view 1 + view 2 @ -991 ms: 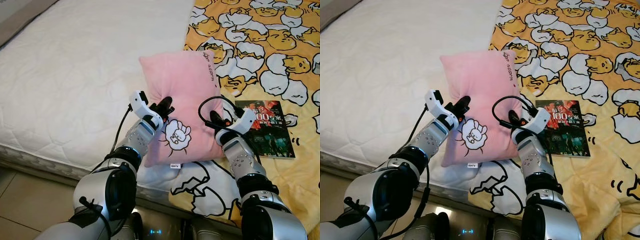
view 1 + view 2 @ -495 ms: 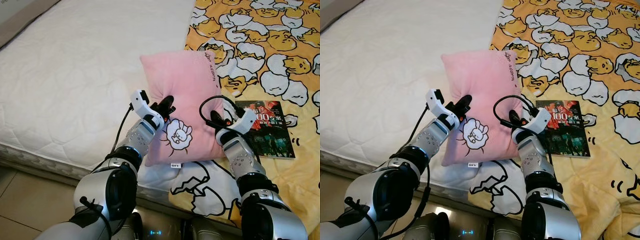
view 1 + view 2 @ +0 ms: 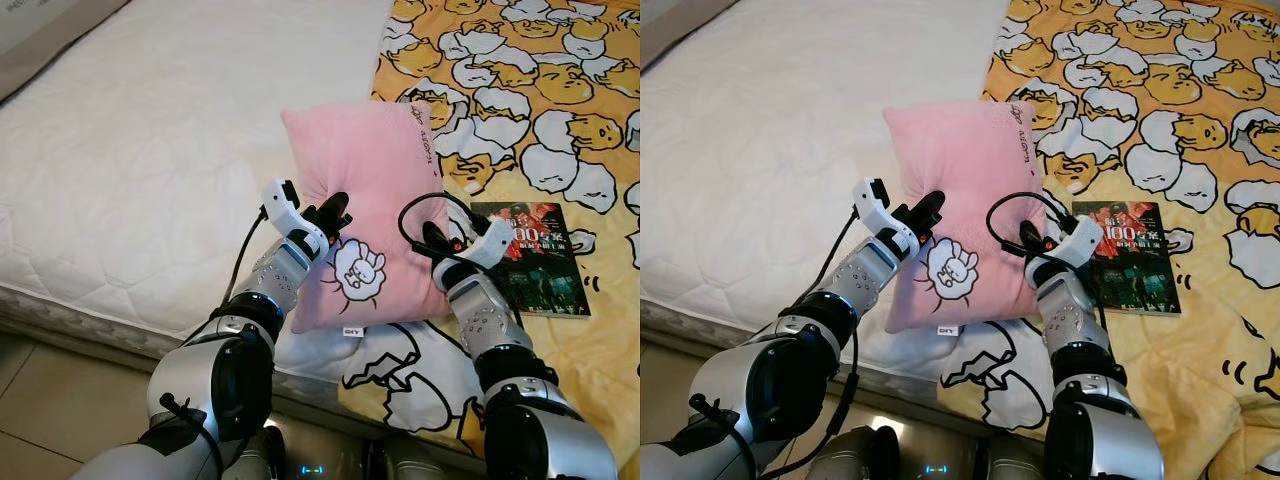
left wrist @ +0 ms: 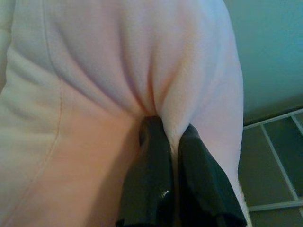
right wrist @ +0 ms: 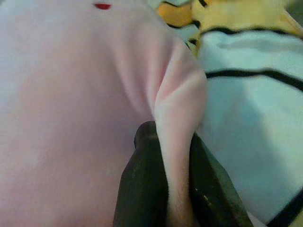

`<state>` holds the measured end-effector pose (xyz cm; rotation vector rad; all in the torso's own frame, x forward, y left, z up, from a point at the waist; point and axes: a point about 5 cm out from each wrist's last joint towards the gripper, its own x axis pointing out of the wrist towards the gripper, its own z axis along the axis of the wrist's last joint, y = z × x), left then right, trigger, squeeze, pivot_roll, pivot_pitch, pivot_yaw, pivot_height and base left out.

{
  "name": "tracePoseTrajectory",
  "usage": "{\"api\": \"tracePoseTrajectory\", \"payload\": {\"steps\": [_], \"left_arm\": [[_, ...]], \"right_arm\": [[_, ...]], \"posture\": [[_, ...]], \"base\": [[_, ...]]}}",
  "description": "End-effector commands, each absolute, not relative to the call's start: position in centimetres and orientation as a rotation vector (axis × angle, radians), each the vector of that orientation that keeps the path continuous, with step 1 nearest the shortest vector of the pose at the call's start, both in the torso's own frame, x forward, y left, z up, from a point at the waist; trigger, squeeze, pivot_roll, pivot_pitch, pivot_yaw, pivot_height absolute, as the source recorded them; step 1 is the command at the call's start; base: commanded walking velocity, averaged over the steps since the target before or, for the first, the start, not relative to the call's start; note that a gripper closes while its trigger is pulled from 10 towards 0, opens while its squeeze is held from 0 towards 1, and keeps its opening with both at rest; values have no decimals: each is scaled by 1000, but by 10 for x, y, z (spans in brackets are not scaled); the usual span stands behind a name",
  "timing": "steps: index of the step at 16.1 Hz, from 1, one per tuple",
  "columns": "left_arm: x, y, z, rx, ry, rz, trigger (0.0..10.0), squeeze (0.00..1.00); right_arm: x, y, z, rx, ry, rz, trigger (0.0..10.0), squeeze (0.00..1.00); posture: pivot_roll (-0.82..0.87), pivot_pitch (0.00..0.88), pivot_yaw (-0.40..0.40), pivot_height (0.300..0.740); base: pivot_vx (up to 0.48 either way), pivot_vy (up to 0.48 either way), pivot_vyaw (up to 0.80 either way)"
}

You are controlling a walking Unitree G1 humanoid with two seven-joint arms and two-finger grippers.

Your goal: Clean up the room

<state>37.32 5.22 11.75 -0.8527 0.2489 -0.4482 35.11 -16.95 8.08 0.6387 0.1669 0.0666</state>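
The pink pillow (image 3: 365,225) is held up over the near edge of the bed, tilted, between the robot's 2 arms, with its lower end hanging just above the edge of the blanket. A white cartoon rabbit print (image 3: 357,268) sits on its lower front, dark lettering runs along its upper right edge, and a small white label hangs at its bottom seam. The left tool (image 3: 333,212) grips the pillow's left side; in the left wrist view its 2 black fingers (image 4: 151,184) are pressed together on a pinched fold of pink fabric. The right tool (image 3: 432,240) grips the pillow's right side; in the right wrist view its fingers (image 5: 142,189) are clamped on a ridge of the pink cloth with the fold squeezed between them. Just right of the right tool, a dark-covered book (image 3: 530,255) lies flat on a yellow blanket (image 3: 540,90) printed with white and yellow egg characters, which covers the right part of the bed. The left part is a bare white quilted mattress (image 3: 150,130). Below the bed's near edge, tiled floor (image 3: 50,400) shows at the lower left.
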Motion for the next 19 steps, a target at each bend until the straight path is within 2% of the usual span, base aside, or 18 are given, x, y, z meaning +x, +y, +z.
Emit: {"api": "tracePoseTrajectory", "payload": {"steps": [1, 2, 4, 7, 12, 14, 19], "left_arm": [[375, 40, 126, -771, 269, -507, 0, 0], [379, 41, 134, -713, 250, -516, 10000, 0], [389, 45, 159, -554, 150, -545, 10000, 0], [399, 52, 191, -402, 11, -569, 10000, 0], [411, 74, 245, -239, -211, -526, 10000, 0], [411, 79, 253, -245, -239, -526, 10000, 0], [410, 76, 237, -321, -184, -509, 10000, 0]], "right_arm": [[361, -160, 102, 527, 90, 128, 0, 0], [366, -156, 117, 465, 27, 143, 10000, 0], [373, -156, 148, 396, -107, 126, 10000, 0], [376, -163, 176, 332, -220, 83, 10000, 0], [372, -170, 212, 272, -360, 39, 10000, 0], [368, -176, 210, 293, -362, -4, 10000, 0], [361, -179, 195, 268, -322, -59, 10000, 0]], "posture": [[-26, 59, 17, 740], [-26, 49, 18, 740], [-20, 23, 18, 740], [-5, 2, 18, 740], [16, 0, 14, 740], [20, 0, 15, 740], [13, 0, 18, 740]], "base": [[0, 0, 0], [0, 0, 0], [0, 0, 0], [0, 0, 0], [0, 0, 0], [0, 0, 0], [0, 0, 0]]}}
